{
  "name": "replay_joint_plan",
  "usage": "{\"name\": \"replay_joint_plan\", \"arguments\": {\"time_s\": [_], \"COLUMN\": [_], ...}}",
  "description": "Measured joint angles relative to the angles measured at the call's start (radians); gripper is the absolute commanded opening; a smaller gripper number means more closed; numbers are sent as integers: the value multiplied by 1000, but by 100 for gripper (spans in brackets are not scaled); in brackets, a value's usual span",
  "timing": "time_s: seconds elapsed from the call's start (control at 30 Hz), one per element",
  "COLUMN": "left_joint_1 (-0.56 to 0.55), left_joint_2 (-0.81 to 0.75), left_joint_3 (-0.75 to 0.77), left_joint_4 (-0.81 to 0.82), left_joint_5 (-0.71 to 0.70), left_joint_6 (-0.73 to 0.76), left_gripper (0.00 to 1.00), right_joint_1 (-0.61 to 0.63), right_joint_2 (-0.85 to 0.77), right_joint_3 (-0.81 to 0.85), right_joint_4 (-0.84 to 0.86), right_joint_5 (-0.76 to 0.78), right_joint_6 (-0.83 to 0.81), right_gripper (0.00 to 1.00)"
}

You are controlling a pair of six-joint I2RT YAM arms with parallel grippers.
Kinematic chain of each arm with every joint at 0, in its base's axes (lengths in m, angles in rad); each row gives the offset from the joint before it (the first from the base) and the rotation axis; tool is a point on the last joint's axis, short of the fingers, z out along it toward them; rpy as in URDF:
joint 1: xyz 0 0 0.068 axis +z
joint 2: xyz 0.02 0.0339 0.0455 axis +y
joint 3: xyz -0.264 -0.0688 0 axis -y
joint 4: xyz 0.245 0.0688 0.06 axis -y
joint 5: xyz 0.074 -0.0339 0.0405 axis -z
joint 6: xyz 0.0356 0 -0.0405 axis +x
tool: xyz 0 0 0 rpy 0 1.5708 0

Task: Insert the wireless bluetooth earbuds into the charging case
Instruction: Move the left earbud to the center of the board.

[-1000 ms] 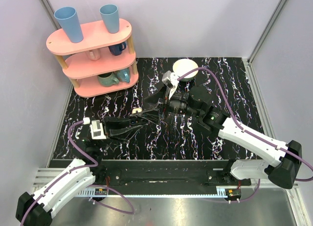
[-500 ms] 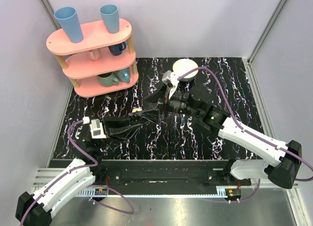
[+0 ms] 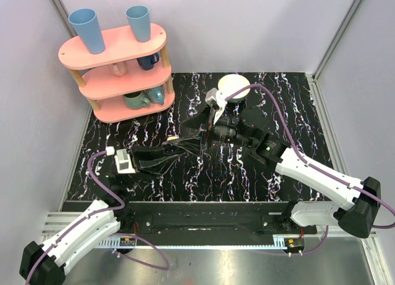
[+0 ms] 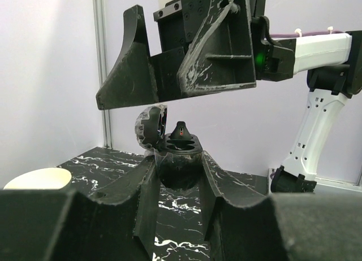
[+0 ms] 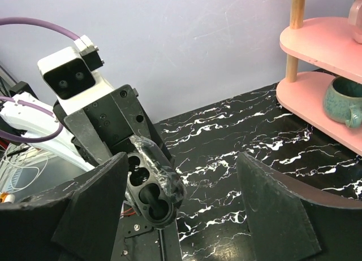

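Observation:
The charging case looks black here, with a clear wrap. It is held above the table with my left gripper shut on its lower body. Its lid stands open to the left. A small dark earbud with a red light pokes up from one well. The right wrist view shows the case from above, with dark wells. My right gripper hangs open just above the case and holds nothing. In the top view both grippers meet at the table's middle. I see no other earbud.
A pink three-tier shelf with blue cups and mugs stands at the back left. A white bowl sits at the back centre. A small cream piece lies on the black marble table, left of the grippers.
The right gripper's jaws have spread slightly wider above the case. The left arm still holds the case in about the same place.

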Motion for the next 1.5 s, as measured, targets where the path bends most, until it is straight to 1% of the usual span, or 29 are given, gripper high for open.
{"name": "replay_joint_plan", "arguments": {"time_s": [0.2, 0.33, 0.37, 0.4, 0.57, 0.63, 0.7, 0.77, 0.8, 0.87, 0.9, 0.97, 1.0, 1.07, 1.1, 1.13, 1.23, 1.3, 1.5], "left_joint_1": [0, 0, 0, 0, 0, 0, 0, 0, 0, 0, 0, 0, 0, 0, 0, 0, 0, 0, 0], "left_joint_2": [-3, -31, -45, -59, -131, -145, -156, -171, -179, -203, -216, -237, -250, -271, -276, -281, -291, -293, -300], "left_joint_3": [-3, -3, -3, -3, -3, -3, -3, -1, 0, 10, 16, 30, 37, 48, 50, 53, 60, 64, 64], "left_joint_4": [-29, -72, -87, -99, -162, -187, -217, -246, -259, -298, -312, -338, -349, -363, -367, -376, -407, -423, -456], "left_joint_5": [-19, -35, -40, -45, -73, -84, -90, -93, -93, -97, -100, -102, -104, -106, -106, -106, -106, -106, -106], "left_joint_6": [22, 42, 48, 55, 91, 104, 116, 126, 130, 142, 148, 156, 162, 174, 176, 179, 191, 198, 208], "left_gripper": [0, 0, 0, 0, 0, 0, 0, 0, 0, 0, 0, 0, 0, 0, 0, 0, 0, 0, 0], "right_joint_1": [0, -9, -23, -45, -249, -280, -287, -291, -292, -297, -300, -304, -305, -306, -306, -306, -299, -289, -212], "right_joint_2": [-2, -32, -63, -76, -211, -228, -219, -186, -159, -81, -34, 61, 121, 241, 298, 342, 495, 563, 692], "right_joint_3": [9, 5, -5, -10, -98, -114, -130, -159, -174, -203, -220, -243, -247, -244, -240, -232, -169, -121, 28], "right_joint_4": [10, 10, 9, 9, 10, -3, -8, -9, -11, -20, -27, -34, -37, -32, -32, -32, -27, -32, -32], "right_joint_5": [19, 143, 193, 207, 264, 289, 301, 307, 308, 308, 302, 278, 253, 195, 161, 136, 43, 16, -16], "right_joint_6": [1, 5, 12, 19, 115, 152, 187, 230, 253, 299, 322, 356, 373, 401, 412, 421, 448, 454, 455], "right_gripper": [87, 88, 88, 88, 87, 86, 84, 83, 79, 78, 75, 73, 73, 68, 67, 66, 66, 66, 64]}}
